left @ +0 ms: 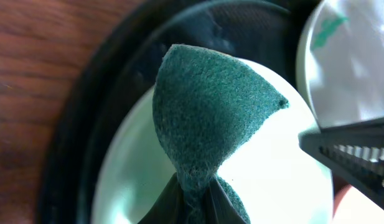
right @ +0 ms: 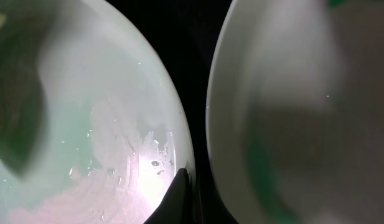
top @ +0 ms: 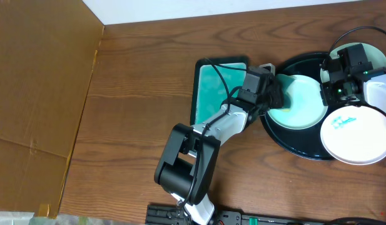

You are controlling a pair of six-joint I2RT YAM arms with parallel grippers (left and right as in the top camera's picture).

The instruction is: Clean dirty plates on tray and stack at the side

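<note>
With the left gripper [left: 195, 194] clamped on the sponge [left: 210, 106] over the mint plate [top: 300, 103] in the tray's [top: 291, 146] middle, best scrub flat and lightly while the right gripper [top: 333, 92], grip unclear, steadies the rim.

Your dark green sponge [left: 207, 118] sits mid-frame against a pale mint-green plate [top: 302, 103] on the glossy black tray [top: 286, 142]. Lower right, a white plate [top: 363, 142] bears a teal smear [top: 343, 122]. The table [top: 136, 94] shows brown woodgrain.

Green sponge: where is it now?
Overhead, right of centre: green sponge pinched in the left gripper over the left part of the mint plate, inside the black tray, just right of the teal sponge tray.
</note>
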